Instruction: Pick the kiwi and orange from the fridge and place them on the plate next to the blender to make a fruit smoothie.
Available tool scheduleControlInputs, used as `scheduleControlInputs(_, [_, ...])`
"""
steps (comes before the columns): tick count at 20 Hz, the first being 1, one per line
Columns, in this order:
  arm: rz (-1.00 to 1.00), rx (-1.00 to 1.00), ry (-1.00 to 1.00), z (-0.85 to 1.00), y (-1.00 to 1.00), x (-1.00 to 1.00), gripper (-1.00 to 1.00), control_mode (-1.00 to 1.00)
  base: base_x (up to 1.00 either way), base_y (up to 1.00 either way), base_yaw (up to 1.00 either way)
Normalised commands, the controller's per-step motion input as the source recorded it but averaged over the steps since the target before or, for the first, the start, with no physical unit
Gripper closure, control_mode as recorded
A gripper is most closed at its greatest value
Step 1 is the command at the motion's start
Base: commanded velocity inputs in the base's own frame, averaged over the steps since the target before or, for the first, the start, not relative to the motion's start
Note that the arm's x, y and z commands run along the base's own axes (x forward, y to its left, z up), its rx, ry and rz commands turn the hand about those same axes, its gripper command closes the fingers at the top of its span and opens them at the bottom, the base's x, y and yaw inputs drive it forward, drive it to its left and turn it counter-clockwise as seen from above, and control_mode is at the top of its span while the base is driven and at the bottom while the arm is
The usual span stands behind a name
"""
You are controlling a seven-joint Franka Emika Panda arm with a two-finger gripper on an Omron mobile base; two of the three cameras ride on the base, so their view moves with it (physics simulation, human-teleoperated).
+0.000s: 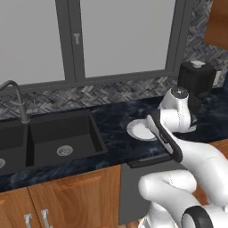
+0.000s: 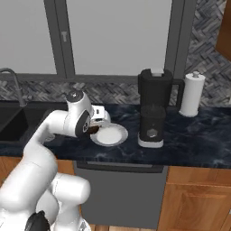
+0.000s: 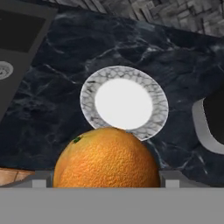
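Hand view: gripper jaws pinching the orange, poised just short of the empty plate, ready for placing.

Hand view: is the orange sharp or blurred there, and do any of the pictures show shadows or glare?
Hand view: the orange looks sharp, its pitted skin clear; the plate is crisp too, without glare. Right base view: flat, even light, with only a faint shadow under the blender. Left base view: slightly soft and grainy, no glare on the counter.

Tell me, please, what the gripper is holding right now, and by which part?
The gripper holds the orange, clamped by its two opposite sides, above the counter just short of the plate.
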Motion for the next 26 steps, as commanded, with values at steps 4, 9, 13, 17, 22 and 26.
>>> scheduleControlInputs(4, [0.00, 0.00, 0.00, -0.72, 0.00, 1.00, 1.00, -1.00, 0.00, 0.00, 0.00])
scheduleControlInputs(9, [0.00, 0.00, 0.00, -0.79, -0.04, 1.00, 1.00, -1.00, 0.00, 0.00, 0.00])
scheduleControlInputs(13, [0.00, 0.00, 0.00, -0.41, -0.07, 0.83, -1.00, -1.00, 0.00, 0.00, 0.00])
scheduleControlInputs(17, [0.00, 0.00, 0.06, 0.05, 0.00, 0.18, -1.00, -1.00, 0.00, 0.00, 0.00])
scheduleControlInputs(22, [-0.03, 0.00, 0.09, 0.25, 0.00, 0.00, -1.00, -1.00, 0.00, 0.00, 0.00])
scheduleControlInputs(26, [-0.04, 0.00, 0.04, 0.39, 0.00, 0.00, -1.00, -1.00, 0.00, 0.00, 0.00])
